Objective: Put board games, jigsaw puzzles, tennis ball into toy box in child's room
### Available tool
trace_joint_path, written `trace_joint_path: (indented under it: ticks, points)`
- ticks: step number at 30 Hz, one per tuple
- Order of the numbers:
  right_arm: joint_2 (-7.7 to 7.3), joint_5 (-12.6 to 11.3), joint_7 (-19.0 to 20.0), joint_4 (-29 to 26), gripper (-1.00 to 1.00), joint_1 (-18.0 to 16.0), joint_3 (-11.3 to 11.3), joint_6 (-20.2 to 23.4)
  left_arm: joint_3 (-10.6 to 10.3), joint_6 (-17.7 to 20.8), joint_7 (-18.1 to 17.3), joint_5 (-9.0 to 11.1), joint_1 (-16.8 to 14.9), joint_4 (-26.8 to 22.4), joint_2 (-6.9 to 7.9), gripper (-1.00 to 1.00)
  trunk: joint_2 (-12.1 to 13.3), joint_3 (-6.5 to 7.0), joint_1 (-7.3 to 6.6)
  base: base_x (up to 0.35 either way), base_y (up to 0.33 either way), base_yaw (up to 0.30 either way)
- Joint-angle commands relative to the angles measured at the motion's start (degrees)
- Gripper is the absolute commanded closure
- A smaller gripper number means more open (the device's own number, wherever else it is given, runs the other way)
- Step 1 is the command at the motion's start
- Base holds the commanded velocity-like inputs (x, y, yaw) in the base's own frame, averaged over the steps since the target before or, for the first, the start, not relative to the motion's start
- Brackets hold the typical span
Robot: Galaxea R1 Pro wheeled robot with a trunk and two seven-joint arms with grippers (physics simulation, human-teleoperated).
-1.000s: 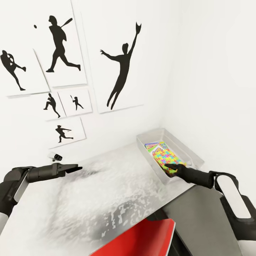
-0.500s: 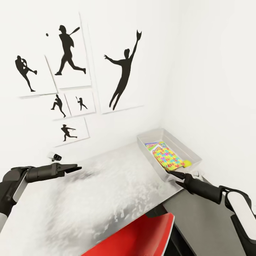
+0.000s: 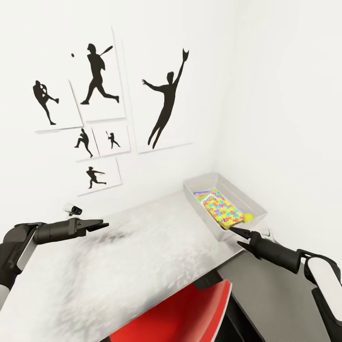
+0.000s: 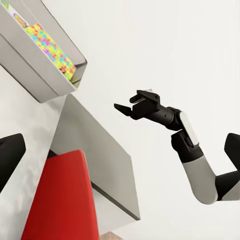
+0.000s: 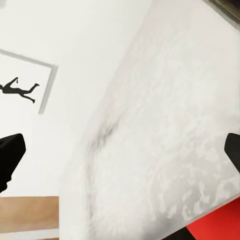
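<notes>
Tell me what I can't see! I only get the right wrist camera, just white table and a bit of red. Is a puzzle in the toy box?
Observer: Yes. In the head view, a jigsaw puzzle lies inside the toy box.
Child: Is the ball in there too?
Observer: Yes. The tennis ball sits in a corner of the box, beside the puzzle.
Child: Am I holding anything?
Observer: No. The left wrist view shows the right gripper open and empty. The head view places it just outside the box's near end.
</notes>
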Motion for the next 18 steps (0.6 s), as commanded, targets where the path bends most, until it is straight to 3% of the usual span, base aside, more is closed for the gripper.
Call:
trace_joint_path:
  ticks: [1, 11, 18]
  points:
    - [0.02, 0.62, 0.6, 0.02, -1.0, -0.06, -0.08, 0.25, -0.03, 0.6, -0.2, 0.0, -0.04, -0.01, 0.02, -1.0, -0.12, -0.06, 0.04, -0.022, 0.001, 0.0]
    - [0.01, 0.87, 0.61, 0.15, -1.0, 0.09, 0.09, -5.69, -0.03, 0.56, -0.2, 0.0, -0.04, -0.01, 0.02, -1.0, -0.12, 0.05, 0.04, -0.087, 0.0, 0.0]
    - [0.01, 0.81, 0.61, 0.23, -1.0, 0.1, 0.08, -6.16, -0.03, 0.57, -0.2, -0.02, -0.04, -0.01, 0.02, -1.0, -0.12, 0.05, 0.04, -0.117, 0.031, 0.0]
